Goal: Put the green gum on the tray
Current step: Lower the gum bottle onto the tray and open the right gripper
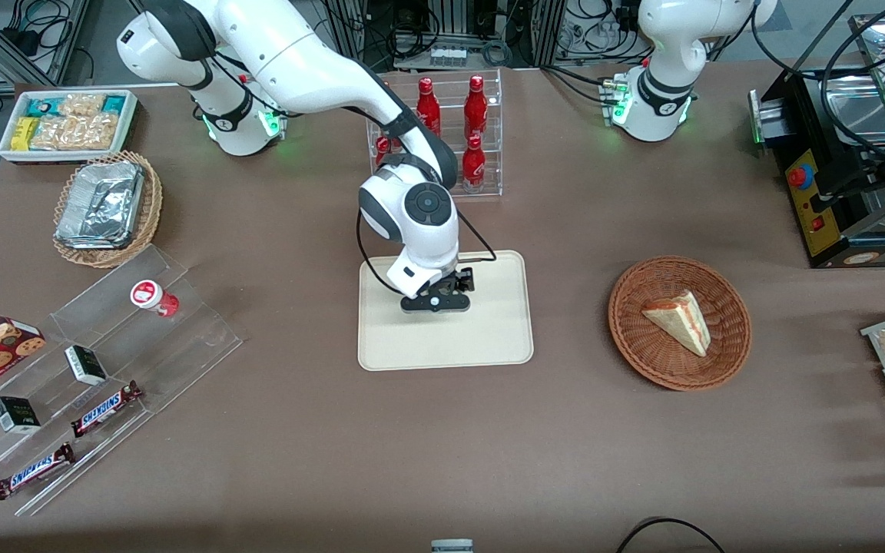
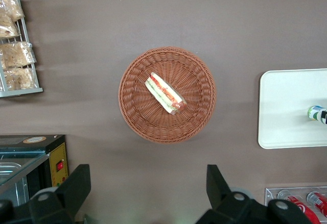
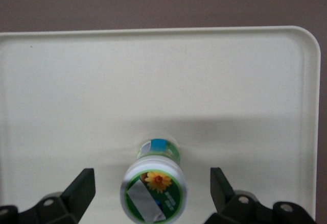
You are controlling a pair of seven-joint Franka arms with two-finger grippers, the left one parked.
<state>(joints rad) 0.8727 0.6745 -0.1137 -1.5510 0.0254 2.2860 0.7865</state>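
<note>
The pincer [image 3: 152, 188] hangs low over the cream tray [image 1: 488, 338], its two fingers [image 3: 82, 187] spread wide and holding nothing. Between the fingers, touching neither of them, the green gum [image 3: 154, 191] stands upright on the tray, its white lid with the green-and-yellow label facing up. The tray lies flat on the brown worktop [image 1: 442, 445]. Toward the parked arm's end of the worktop, well apart from the pincer, a round wicker basket [image 1: 727, 349] holds a sandwich wedge [image 1: 679, 320].
</note>
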